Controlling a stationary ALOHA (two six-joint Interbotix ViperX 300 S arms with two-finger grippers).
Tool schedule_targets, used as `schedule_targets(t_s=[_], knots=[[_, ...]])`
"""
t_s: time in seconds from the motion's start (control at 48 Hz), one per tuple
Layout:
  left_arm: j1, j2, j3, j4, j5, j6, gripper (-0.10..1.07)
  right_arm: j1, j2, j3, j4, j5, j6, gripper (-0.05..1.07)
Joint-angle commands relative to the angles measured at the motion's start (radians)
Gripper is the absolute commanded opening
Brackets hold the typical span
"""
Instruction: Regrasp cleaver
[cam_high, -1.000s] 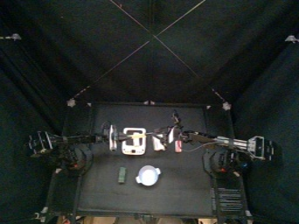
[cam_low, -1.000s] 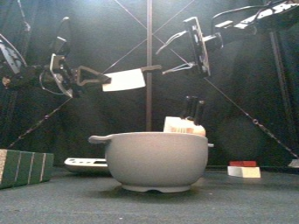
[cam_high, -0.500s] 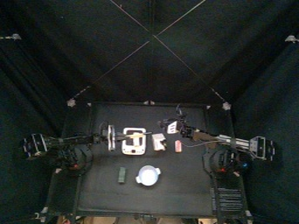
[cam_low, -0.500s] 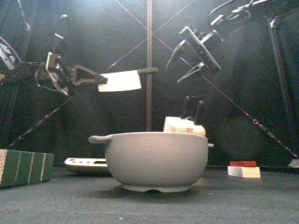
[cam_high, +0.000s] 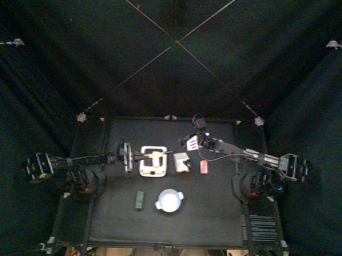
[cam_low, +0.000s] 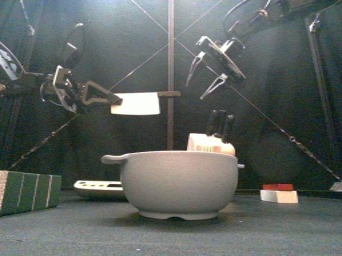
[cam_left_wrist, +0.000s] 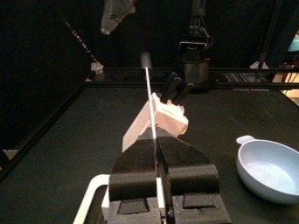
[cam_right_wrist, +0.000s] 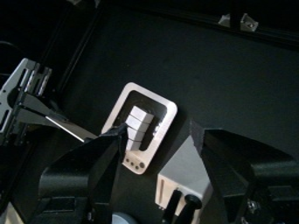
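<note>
Dim, black-curtained scene lit from above; pale objects glare softly; wrist views blur at edges.

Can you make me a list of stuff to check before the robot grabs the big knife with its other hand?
1. cleaver held up in the air: ok.
2. left gripper shut on the cleaver's blade end: ok.
3. right gripper open wide: ok.
4. Right gripper near the blade: not ok, it hangs higher and off to the side.
5. Blade clear of the bowl below: ok.
6. Blade lined up with the right jaws: cannot tell.
</note>
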Motion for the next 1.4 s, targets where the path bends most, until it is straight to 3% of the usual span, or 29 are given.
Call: schedule_targets(t_s=[0.0,0.104,0.333,0.542,0.688,1.062,1.375], knots=[[0.005,-0.005,-0.011,-0.002,0.006,0.003,0.16,-0.048,0.005,-0.038,0.164,0.002,-0.175,0.91],[0.005,-0.005,-0.011,-0.002,0.026,0.003,0.16,-0.078,0.040,-0.044,0.324,0.000,-0.422,0.91],[0.006,-0.006,-0.011,-0.002,0.046,0.003,0.16,-0.092,0.100,-0.071,0.551,-0.011,-0.939,0.91],[0.009,-0.006,0.005,0.000,0.057,0.003,0.16,-0.092,0.089,-0.069,0.765,-0.055,-1.227,0.91],[0.018,-0.006,0.011,0.002,0.057,0.005,0.16,-0.071,0.098,-0.066,0.805,-0.043,-1.387,0.91],[0.023,-0.006,0.017,0.003,0.055,0.061,0.16,-0.008,0.135,-0.051,0.765,-0.092,-1.557,0.91],[0.020,-0.008,0.015,0.003,0.057,0.063,0.16,0.032,0.186,-0.037,0.693,-0.147,-1.559,0.91]])
